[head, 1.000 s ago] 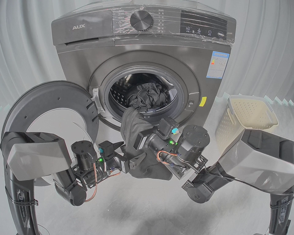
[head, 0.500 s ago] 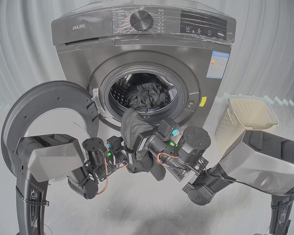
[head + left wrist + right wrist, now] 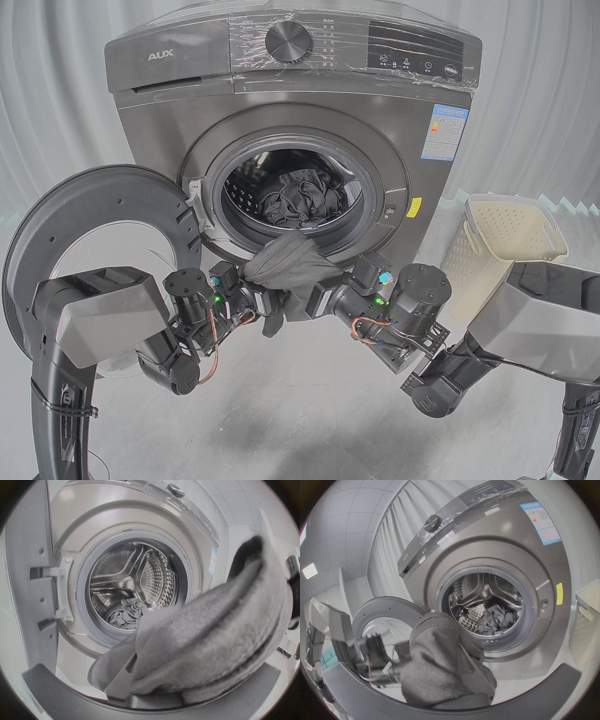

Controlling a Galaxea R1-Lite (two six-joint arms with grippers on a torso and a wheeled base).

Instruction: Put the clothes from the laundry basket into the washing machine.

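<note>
A dark grey garment (image 3: 287, 265) is bunched between my two grippers, just below the lower rim of the washing machine's open drum (image 3: 247, 234). Its top edge touches that rim. My left gripper (image 3: 274, 307) is shut on the garment's left underside. My right gripper (image 3: 307, 301) is shut on its right side. The cloth (image 3: 212, 636) drapes over the left fingers and hides most of them, and it (image 3: 437, 661) covers the right fingers too. Dark clothes (image 3: 300, 197) lie inside the drum. The cream laundry basket (image 3: 506, 237) stands on the floor at the right; no clothes show inside it.
The round door (image 3: 106, 206) is swung fully open to the left, close behind my left arm. The grey machine front (image 3: 412, 144) rises directly ahead. Bare floor (image 3: 300, 406) lies below both arms.
My left gripper moved right and took hold of the garment's hanging lower part. The right arm dropped and shifted right. The garment went from hanging long to bunched up at the drum rim.
</note>
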